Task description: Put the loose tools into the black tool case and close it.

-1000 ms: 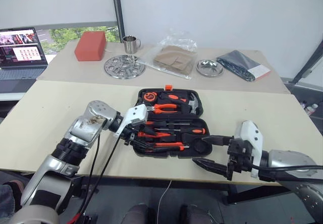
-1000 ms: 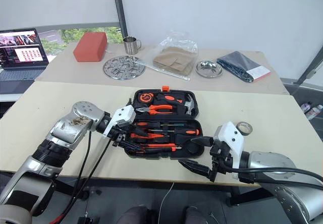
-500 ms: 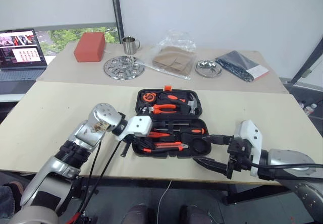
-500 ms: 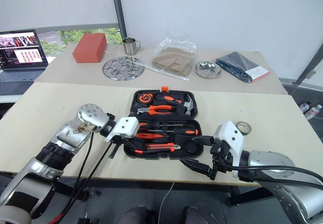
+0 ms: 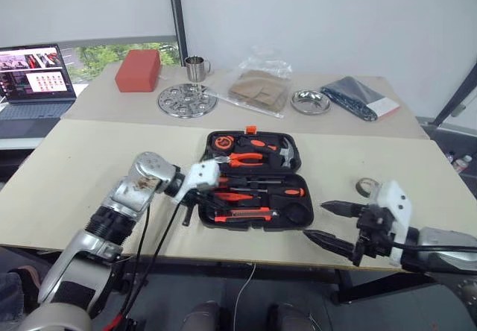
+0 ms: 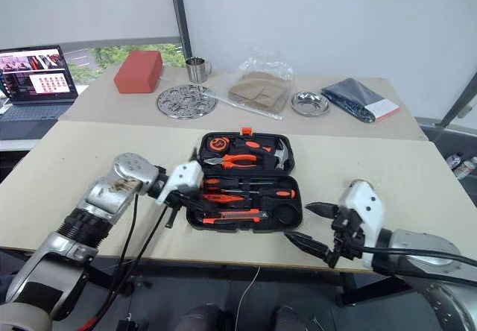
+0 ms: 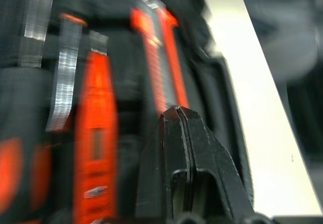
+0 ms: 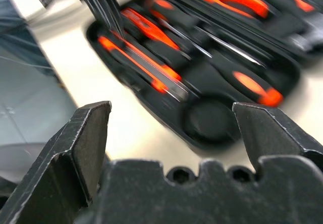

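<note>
The black tool case point(image 5: 254, 150) lies open in the middle of the near table. Pliers, a hammer and a tape measure fill its far half. Orange-and-black screwdrivers point(image 5: 277, 193) and a utility knife point(image 5: 242, 215) lie in the near half, beside an empty round recess point(image 5: 298, 213). My left gripper point(image 5: 211, 194) hovers over the near half's left end, shut with nothing in it; its fingertips point(image 7: 176, 114) meet above the orange handles. My right gripper point(image 5: 317, 220) is wide open by the case's front right corner. A small grey tape roll point(image 5: 364, 187) lies on the table just beyond it.
Left of the far table is a laptop; on the far table are a red box point(image 5: 138, 70), a metal cup point(image 5: 196, 68), a perforated metal disc point(image 5: 187, 100), a plastic bag of brown paper point(image 5: 257, 86), a metal bowl point(image 5: 310, 101) and a dark flat packet point(image 5: 358, 96). The table's front edge runs just below the case.
My right gripper has drawn away to the right of the case, still open, uncovering the tape roll. My left gripper has shut over the case's left end.
</note>
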`<state>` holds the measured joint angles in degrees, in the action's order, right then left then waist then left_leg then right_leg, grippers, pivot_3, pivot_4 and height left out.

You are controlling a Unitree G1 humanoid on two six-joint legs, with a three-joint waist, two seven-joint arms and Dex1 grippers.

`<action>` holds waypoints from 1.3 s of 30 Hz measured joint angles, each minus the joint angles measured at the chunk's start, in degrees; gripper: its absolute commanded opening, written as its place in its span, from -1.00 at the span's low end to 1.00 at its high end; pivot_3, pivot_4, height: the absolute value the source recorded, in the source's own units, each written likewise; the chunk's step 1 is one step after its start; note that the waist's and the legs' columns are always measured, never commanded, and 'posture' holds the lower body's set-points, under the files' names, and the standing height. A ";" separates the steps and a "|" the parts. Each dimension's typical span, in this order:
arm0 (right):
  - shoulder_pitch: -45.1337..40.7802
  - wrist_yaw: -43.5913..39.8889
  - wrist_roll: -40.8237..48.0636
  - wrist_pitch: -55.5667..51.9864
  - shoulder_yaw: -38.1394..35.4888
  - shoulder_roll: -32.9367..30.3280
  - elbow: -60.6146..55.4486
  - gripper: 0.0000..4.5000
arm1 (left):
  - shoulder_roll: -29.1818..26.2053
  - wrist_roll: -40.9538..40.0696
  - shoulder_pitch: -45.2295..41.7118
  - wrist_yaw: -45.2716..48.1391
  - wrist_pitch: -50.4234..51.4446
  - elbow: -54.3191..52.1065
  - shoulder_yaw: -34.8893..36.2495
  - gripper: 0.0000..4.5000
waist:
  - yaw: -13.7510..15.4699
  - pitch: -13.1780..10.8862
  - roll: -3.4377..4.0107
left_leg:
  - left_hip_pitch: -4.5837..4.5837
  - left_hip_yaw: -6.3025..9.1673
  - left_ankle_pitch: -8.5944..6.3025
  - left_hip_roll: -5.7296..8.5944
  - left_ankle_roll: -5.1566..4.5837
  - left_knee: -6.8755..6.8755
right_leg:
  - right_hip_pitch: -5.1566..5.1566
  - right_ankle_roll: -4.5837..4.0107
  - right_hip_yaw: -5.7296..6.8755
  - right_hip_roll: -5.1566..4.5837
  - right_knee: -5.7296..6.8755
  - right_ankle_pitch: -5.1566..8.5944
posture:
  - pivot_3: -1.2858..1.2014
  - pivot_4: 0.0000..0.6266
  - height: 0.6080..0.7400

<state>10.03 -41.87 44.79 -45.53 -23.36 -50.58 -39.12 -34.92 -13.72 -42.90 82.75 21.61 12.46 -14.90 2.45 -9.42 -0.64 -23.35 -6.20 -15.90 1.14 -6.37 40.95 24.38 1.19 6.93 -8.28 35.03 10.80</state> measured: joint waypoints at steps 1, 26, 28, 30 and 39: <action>1.12 -0.61 -0.44 0.01 -1.53 -0.51 0.87 1.00 | 0.09 -1.62 -0.01 -0.42 1.09 -0.70 1.81 -0.32 | 0.00 0.00 -0.01 | -0.02 0.00 -0.01 0.03 -0.03 0.00 | -0.02 -0.04 0.01 -0.01 -0.02 -0.02 | 0.03 -0.52 0.91; -33.09 0.60 -27.78 11.85 19.13 3.57 54.03 0.42 | -6.61 -11.08 7.66 -4.08 9.70 -17.30 7.10 1.00 | -1.86 -0.25 0.22 | 0.14 -0.13 -0.01 0.16 0.12 -0.13 | -0.07 0.09 0.10 0.28 -0.07 0.12 | 0.03 -0.52 0.91; -33.83 0.29 -28.45 12.76 19.67 4.09 55.88 0.10 | -6.89 -11.08 7.97 -4.30 9.58 -17.34 7.10 1.00 | -1.93 -0.25 0.22 | 0.14 -0.13 0.00 0.15 0.14 -0.14 | -0.07 0.08 0.10 0.29 -0.07 0.13 | 0.03 -0.52 0.91; -34.58 -0.62 -28.89 14.45 19.78 4.98 57.83 -0.21 | -7.48 -11.08 8.39 -4.49 9.57 -17.52 7.09 1.00 | -2.22 -0.25 0.23 | 0.18 -0.13 -0.01 0.14 0.21 -0.15 | -0.09 0.08 0.09 0.30 -0.06 0.13 | 0.03 -0.52 0.91; -31.56 -6.67 -26.98 14.85 18.70 4.28 50.48 -0.99 | -8.05 -11.10 8.46 -4.38 9.56 -17.86 6.99 1.00 | -2.44 -0.29 0.30 | 0.17 -0.13 -0.20 0.11 0.62 -0.15 | -0.07 0.08 0.08 0.34 -0.04 0.13 | 0.03 -0.52 0.91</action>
<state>-21.53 -48.54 17.81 -30.68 -4.66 -46.30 11.37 -42.98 -24.82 -34.43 78.37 31.17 -5.41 -7.91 0.01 -9.71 -0.33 -23.18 -6.32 -16.10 1.25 -5.75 40.79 24.31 1.26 7.01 -7.94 34.99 10.94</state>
